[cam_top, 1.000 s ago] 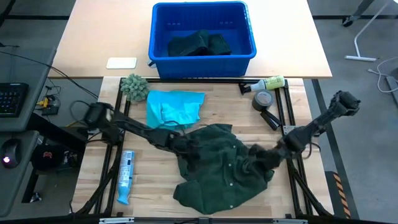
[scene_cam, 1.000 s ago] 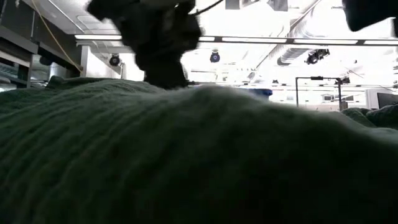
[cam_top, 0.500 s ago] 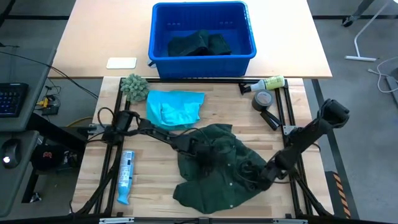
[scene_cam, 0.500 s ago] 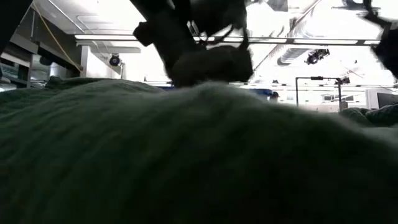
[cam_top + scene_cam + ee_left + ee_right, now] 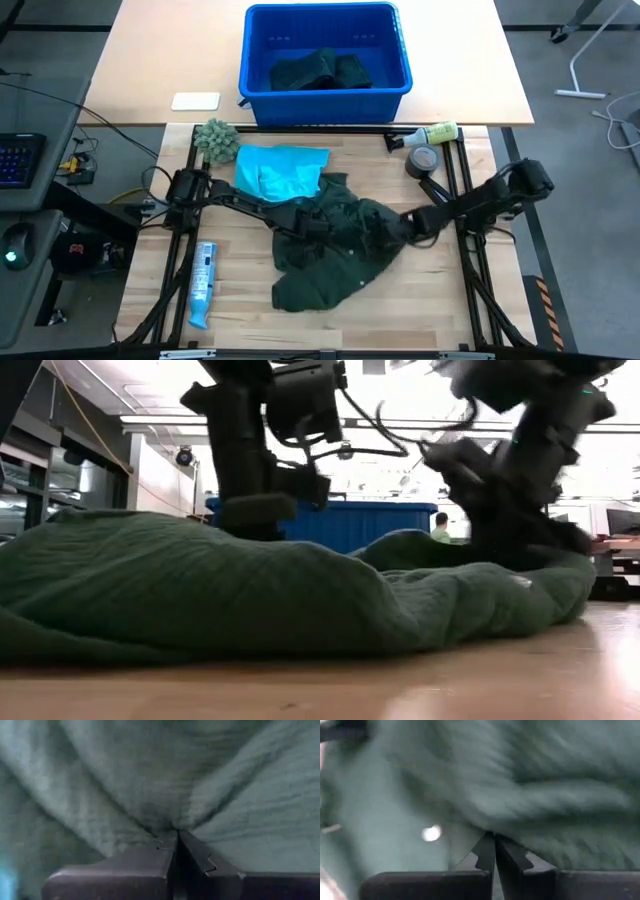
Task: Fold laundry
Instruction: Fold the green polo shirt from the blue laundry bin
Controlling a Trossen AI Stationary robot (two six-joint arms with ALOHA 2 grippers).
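A dark green garment [image 5: 335, 250] lies bunched on the wooden table's middle, and it also fills the low view as a low mound [image 5: 200, 590]. My left gripper [image 5: 315, 228] is shut on its left-middle part. My right gripper [image 5: 405, 228] is shut on its right edge. A turquoise shirt [image 5: 280, 172] lies flat just beyond it, and the green garment's far edge overlaps the shirt's near right corner. More dark green cloth [image 5: 322, 70] sits in the blue bin. My left gripper pinches a pucker of the green cloth [image 5: 175, 822] between its two fingers, coming steeply from above. Creases run out from the fingertips. The garment rests on the table around the hold. One layer or several, I cannot tell. My right gripper pinches the garment's right-hand edge [image 5: 492, 831] between its two fingers, slanting down from the table's right side. A white button [image 5: 431, 833] shows beside the hold. The cloth there is raised into a hump [image 5: 420, 550], and the rest lies on the table.
The blue bin [image 5: 400, 60] stands on the far table. A fuzzy grey-green ball [image 5: 215, 140] sits at the far left. A bottle [image 5: 430, 133], a tape roll [image 5: 423, 160] and a dark tool [image 5: 435, 190] lie at the far right. A blue tube [image 5: 203, 285] lies near left.
My right gripper swung first toward the near edge, then toward the far edge, taking the garment's right part with it. The garment, spread wide toward the near right before, is now bunched more narrowly and has drawn back from the near edge. My left gripper tipped steeper, staying on the cloth.
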